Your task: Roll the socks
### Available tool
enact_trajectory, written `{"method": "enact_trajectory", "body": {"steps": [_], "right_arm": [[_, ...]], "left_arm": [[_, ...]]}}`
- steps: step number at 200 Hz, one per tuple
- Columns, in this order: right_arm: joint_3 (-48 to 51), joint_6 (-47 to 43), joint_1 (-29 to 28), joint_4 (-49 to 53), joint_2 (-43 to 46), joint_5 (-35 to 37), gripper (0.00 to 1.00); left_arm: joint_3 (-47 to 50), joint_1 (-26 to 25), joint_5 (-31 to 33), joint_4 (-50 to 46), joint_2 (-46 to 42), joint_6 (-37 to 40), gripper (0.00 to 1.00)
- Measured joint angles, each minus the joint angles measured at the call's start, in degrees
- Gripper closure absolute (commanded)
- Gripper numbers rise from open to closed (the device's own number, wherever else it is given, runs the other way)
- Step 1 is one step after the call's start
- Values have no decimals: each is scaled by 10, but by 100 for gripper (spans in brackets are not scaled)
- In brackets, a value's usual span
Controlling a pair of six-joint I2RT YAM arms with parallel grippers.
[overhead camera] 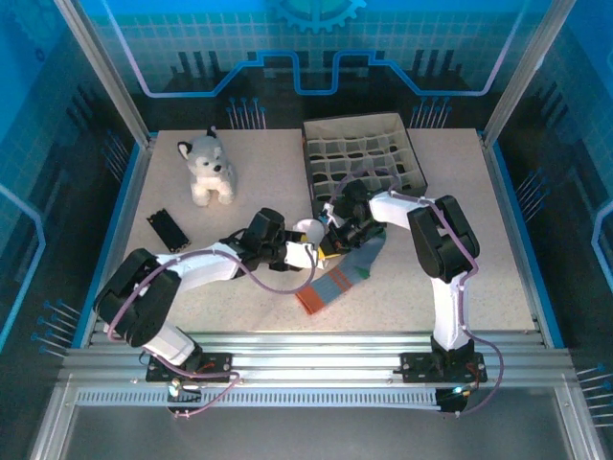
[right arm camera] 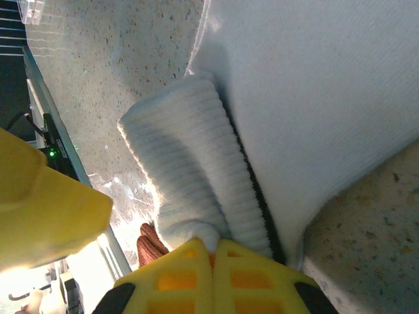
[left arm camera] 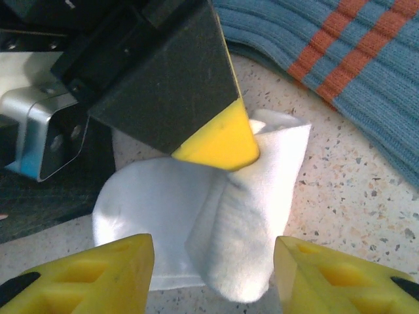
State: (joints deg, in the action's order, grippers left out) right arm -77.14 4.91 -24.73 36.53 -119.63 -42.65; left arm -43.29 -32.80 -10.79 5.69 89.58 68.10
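- Right tool: jaws shut tight, with the ribbed cuff edge of the white sock pinched between the tips. I judge this a firm hold.
- Left tool: jaws about half open and gripping nothing. The two yellow fingers stand either side of the white sock's near end, one at its edge and the other just beside it.
- White sock: partly rolled into a loose bundle at mid-bench, between the two tools. In the left wrist view, the right tool's tip presses down on its top fold.
- Blue sock: lies flat and unrolled on the bench, just right of the white bundle. It runs diagonally, with its orange-red cuff toward the near edge, and neither tool has it.
- Key relation: the bundle lies straight ahead of the left tool and inside its gap. I judge its long axis to run along that gap, away from the left wrist, so the jaws would shut across its width.
- The left arm is nearer the free end, while the right arm anchors the cuff end from the far side.
- Risk, in my judgement: the fold looks slack and could spring open if the right tool lets go before the left has a grip.
- Task progress: the white sock is part-rolled and the blue sock is not yet begun.
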Motion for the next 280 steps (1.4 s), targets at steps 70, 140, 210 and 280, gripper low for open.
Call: {"method": "enact_trajectory", "body": {"steps": [70, 140, 210, 280], "right_arm": [[-9, -11, 0, 16, -6, -1, 100], [-15, -21, 0, 31, -15, -10, 100], [-17, -24, 0, 36, -17, -11, 100], [-22, -24, 0, 42, -20, -13, 100]], "left_arm": [[-76, 0, -26, -54, 80, 26, 51], [-77, 0, -32, -64, 96, 43, 50], [-74, 0, -37, -87, 96, 45, 49], [-82, 1, -32, -112, 101, 48, 67]]}}
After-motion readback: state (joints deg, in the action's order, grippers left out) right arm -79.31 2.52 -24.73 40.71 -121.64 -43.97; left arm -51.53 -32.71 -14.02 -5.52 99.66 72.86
